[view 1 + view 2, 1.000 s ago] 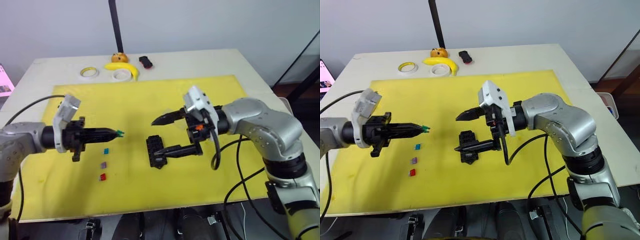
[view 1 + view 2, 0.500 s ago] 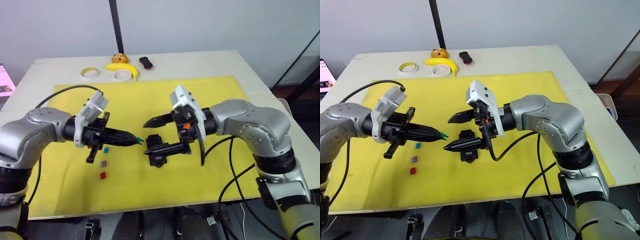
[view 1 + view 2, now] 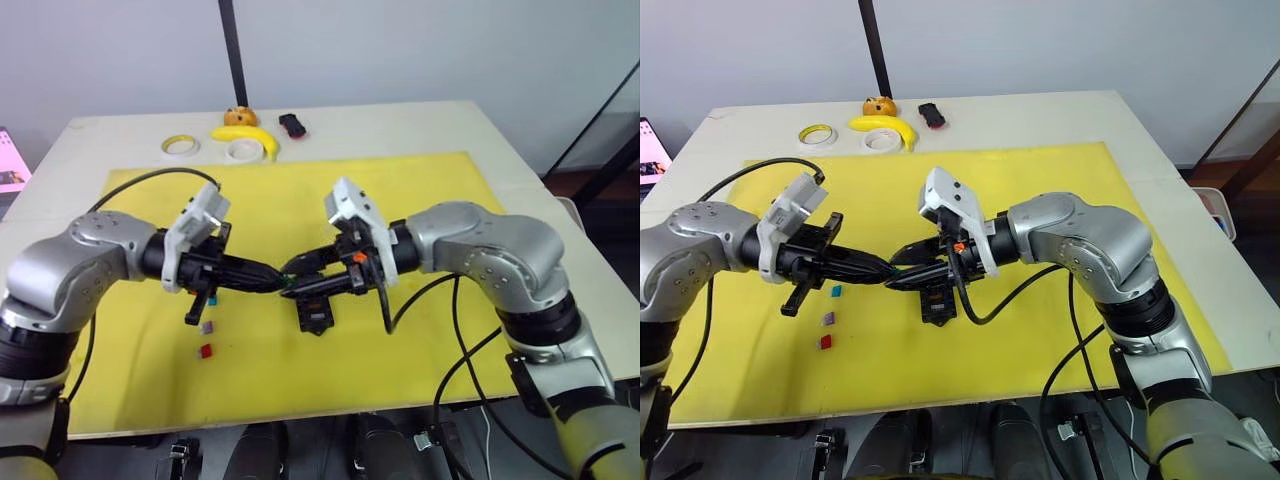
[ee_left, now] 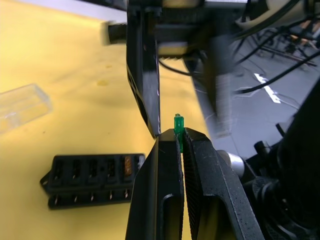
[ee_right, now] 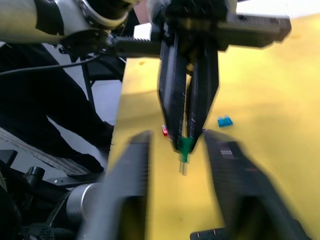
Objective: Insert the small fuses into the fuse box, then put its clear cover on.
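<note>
The left pincer (image 4: 180,142) pinches a tiny translucent teal fuse (image 4: 178,123) above the black slotted fuse box (image 4: 92,179) on the yellow mat (image 3: 420,190), between the spread fingers of the open right pincer (image 5: 180,145).

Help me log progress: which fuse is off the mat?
The teal fuse, pinched in the left gripper; the blue, purple and red ones lie on the mat.
</note>
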